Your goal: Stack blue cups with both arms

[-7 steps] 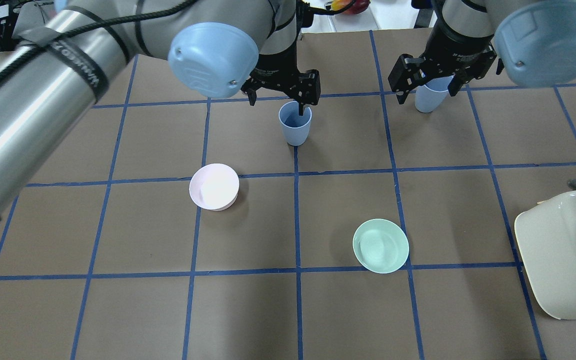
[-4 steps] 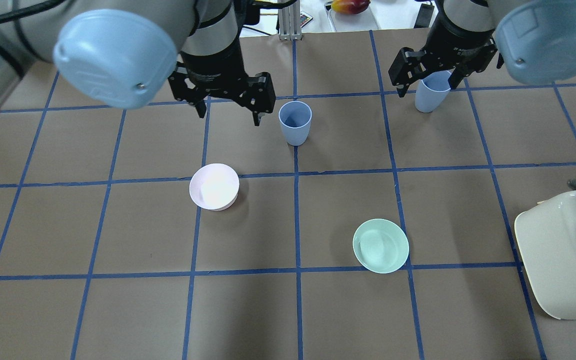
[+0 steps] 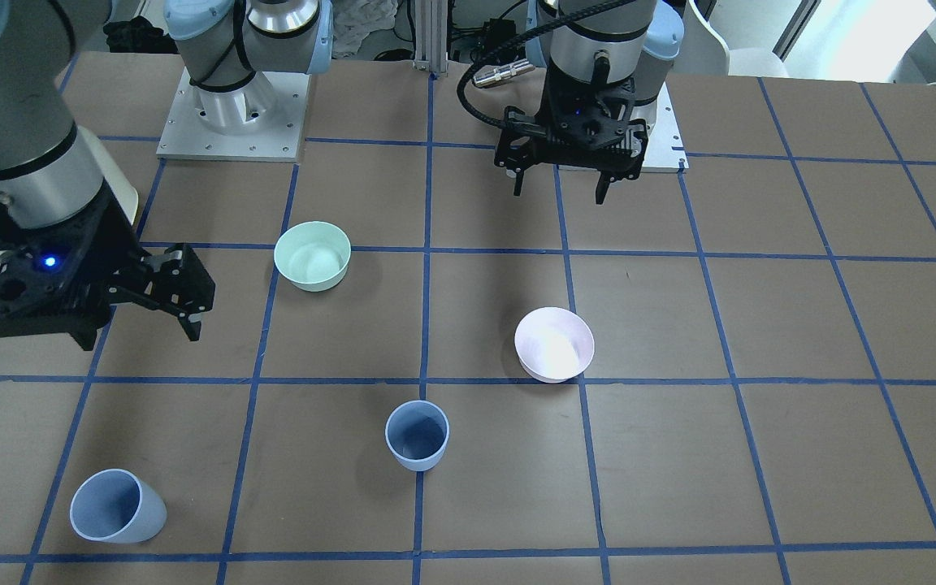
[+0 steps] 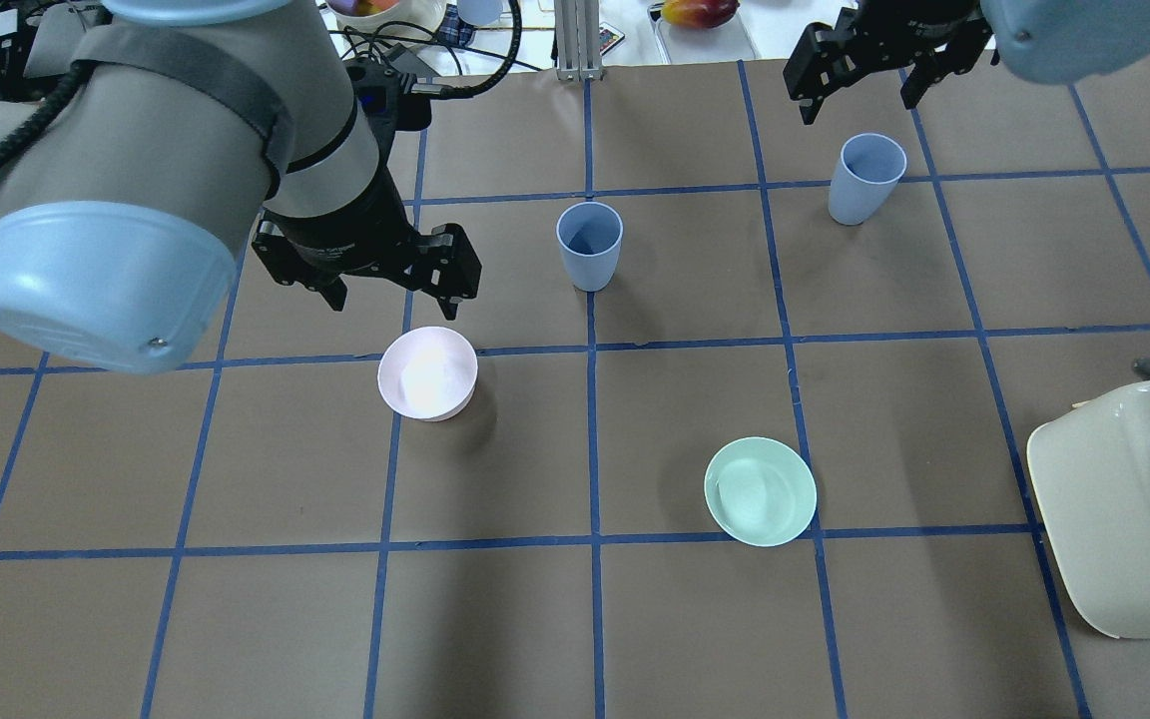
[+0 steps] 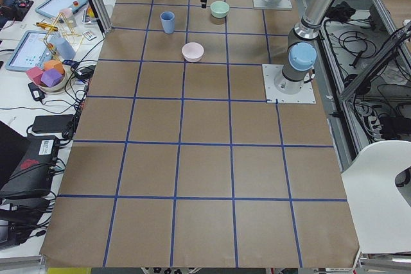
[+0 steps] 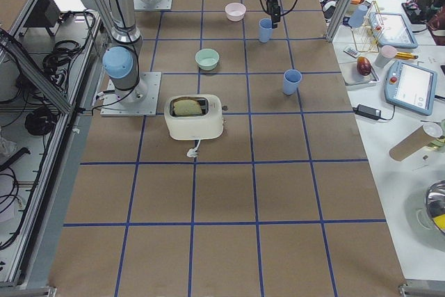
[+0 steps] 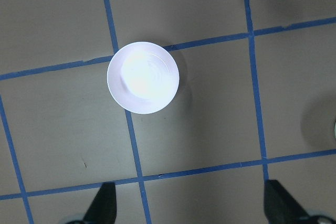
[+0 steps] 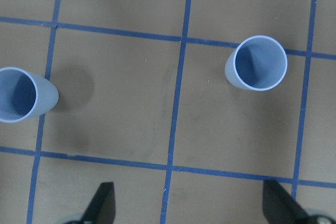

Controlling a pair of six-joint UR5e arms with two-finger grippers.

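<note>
Stack not started, nothing held.
Centre blue cup (image 4: pixel 589 245) and right blue cup (image 4: pixel 862 180) stood upright on the worktop (image 4: pixel 695 619), well apart. My left end effector (image 4: pixel 397 292) and right end effector (image 4: pixel 857 105) were wide, empty. Risk: an off-centre pinch tips a cup; left hung near the pink bowl (image 4: pixel 428 372).

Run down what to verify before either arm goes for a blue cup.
1. Both cups upright: ok. The centre blue cup and the right blue cup stand with openings up.
2. Cups empty inside: ok, by the right wrist view.
3. Left end effector open, holding nothing: ok.
4. Right end effector open, holding nothing: ok.
5. Lane between the cups free: ok. The pink bowl and the mint bowl sit nearer the robot.
6. Cups stacked: not ok. They stand apart.
</note>
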